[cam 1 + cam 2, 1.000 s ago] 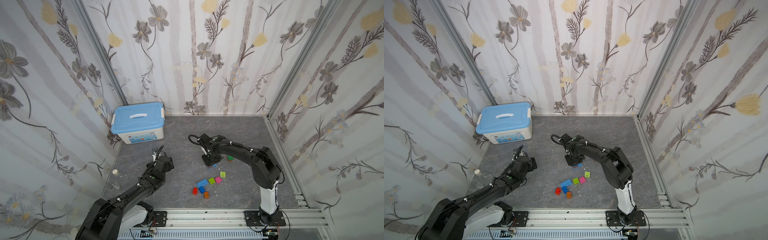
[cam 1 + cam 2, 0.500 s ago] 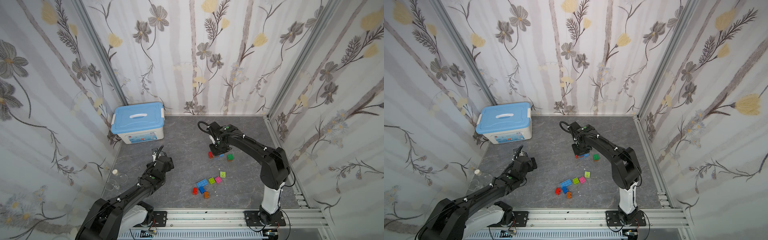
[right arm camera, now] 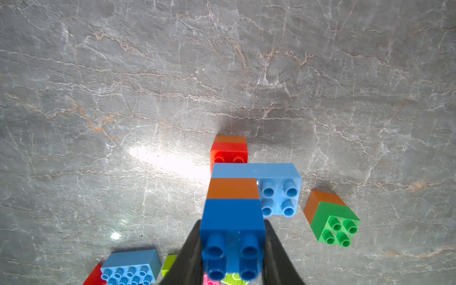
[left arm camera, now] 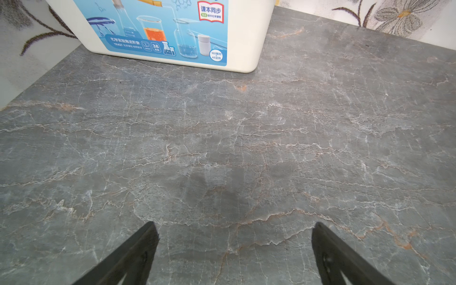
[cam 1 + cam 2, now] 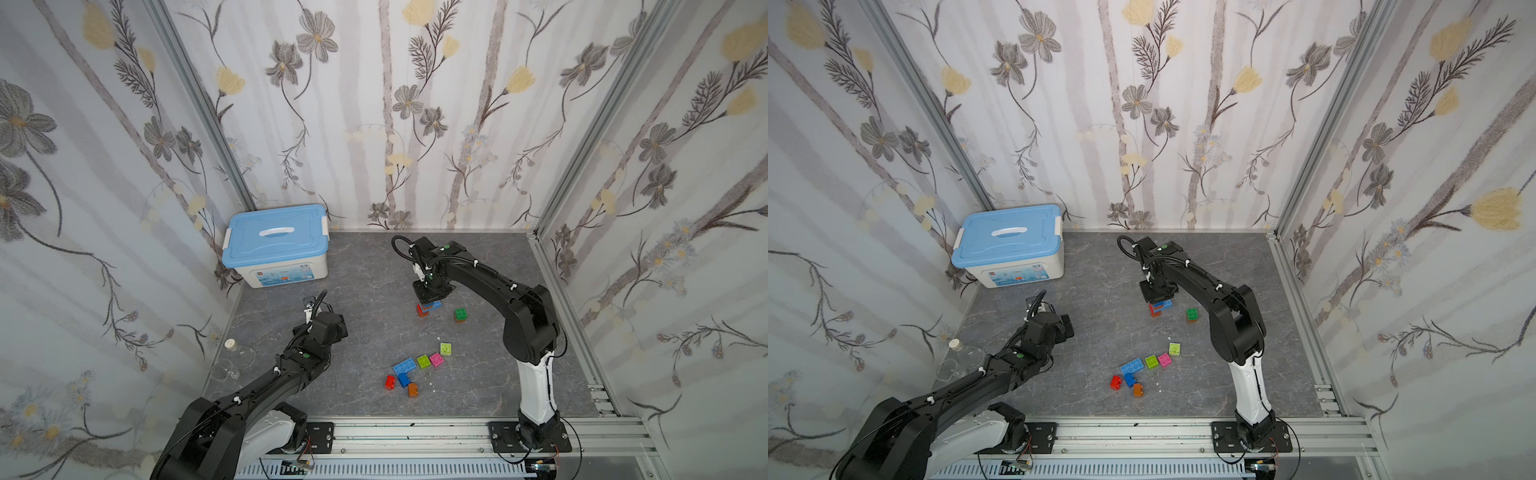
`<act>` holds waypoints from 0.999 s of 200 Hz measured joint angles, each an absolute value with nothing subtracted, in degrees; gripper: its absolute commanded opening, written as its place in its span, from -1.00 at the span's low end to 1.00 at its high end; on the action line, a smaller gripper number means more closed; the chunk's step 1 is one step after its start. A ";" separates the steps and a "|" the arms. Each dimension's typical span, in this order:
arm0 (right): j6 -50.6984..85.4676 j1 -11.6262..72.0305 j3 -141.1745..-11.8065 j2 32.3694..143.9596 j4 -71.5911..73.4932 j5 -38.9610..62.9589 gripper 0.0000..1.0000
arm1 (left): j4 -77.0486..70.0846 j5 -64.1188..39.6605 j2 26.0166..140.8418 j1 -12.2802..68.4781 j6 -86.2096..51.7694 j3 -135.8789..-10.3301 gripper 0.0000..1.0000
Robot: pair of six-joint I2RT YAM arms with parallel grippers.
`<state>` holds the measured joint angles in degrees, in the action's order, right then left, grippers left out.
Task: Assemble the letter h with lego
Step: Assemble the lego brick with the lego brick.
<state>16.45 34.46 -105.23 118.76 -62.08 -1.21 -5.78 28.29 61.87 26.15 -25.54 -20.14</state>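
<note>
The right end effector (image 5: 430, 296) (clamping the blue brick (image 3: 232, 217)) moved farther back.

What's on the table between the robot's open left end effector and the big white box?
Nothing. The left wrist view shows only bare grey table between the left end effector and the box.

**Grey marbled surface (image 5: 361, 286) carrying a box and scattered lego**
A white storage box (image 5: 276, 249) with a light-blue lid stands at the far left corner. Mid-surface stands a brick stack (image 5: 424, 309), orange and red at its foot, with a green-on-orange brick (image 5: 460, 313) near it. Toward the front a long light-blue brick (image 5: 404, 367), lime brick (image 5: 423, 360), pink brick (image 5: 436, 359), yellow-green brick (image 5: 446, 348), red brick (image 5: 390, 382), blue brick (image 5: 403, 379) and orange brick (image 5: 413, 390) lie loosely clustered.
</note>
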 measured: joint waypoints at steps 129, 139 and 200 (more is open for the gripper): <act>15.90 34.24 -111.02 123.28 -65.52 0.27 -0.62 | -5.78 28.29 62.00 26.15 -25.56 -20.14 1.00; 15.88 34.11 -111.57 123.76 -66.04 0.47 -0.62 | -5.78 28.29 61.98 26.15 -25.56 -20.14 1.00; 15.53 33.65 -112.53 126.13 -67.02 1.50 -0.62 | -5.78 28.29 61.95 26.15 -25.56 -20.14 1.00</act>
<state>15.53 33.65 -112.53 126.13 -67.02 1.50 -5.78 28.29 61.95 26.15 -25.56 -20.14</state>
